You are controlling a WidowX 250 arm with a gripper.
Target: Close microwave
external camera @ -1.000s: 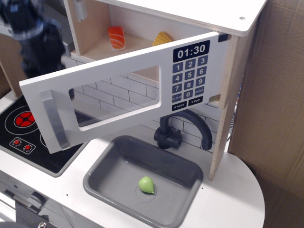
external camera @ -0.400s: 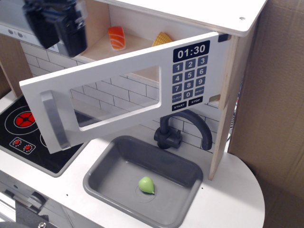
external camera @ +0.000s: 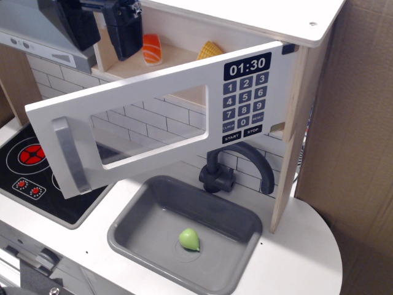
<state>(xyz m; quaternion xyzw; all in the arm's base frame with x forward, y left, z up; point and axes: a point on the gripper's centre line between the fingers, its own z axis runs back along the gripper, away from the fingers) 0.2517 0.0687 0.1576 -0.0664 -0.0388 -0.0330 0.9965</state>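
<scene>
The microwave's white door (external camera: 153, 123) stands swung wide open toward me, hinged at the right. It has a clear window, a grey bar handle (external camera: 69, 157) at its left end and a navy keypad (external camera: 245, 98) showing 01:30. Inside the wooden cavity (external camera: 178, 43) lie an orange-and-white toy piece (external camera: 151, 48) and a yellow toy piece (external camera: 210, 50). My black gripper (external camera: 120, 27) hangs at the top left, above and behind the door's upper edge, in front of the cavity's left side. Its fingers are open.
A grey sink basin (external camera: 184, 230) with a green toy (external camera: 190, 238) sits below the door, with a dark faucet (external camera: 236, 166) behind it. A black hob panel with red rings (external camera: 34, 169) lies at the left. A grey hood (external camera: 37, 31) is at the top left. Cardboard (external camera: 356, 123) stands on the right.
My gripper has moved right and up, from the far left beside the hood to the cavity's left side above the door. The door has not moved.
</scene>
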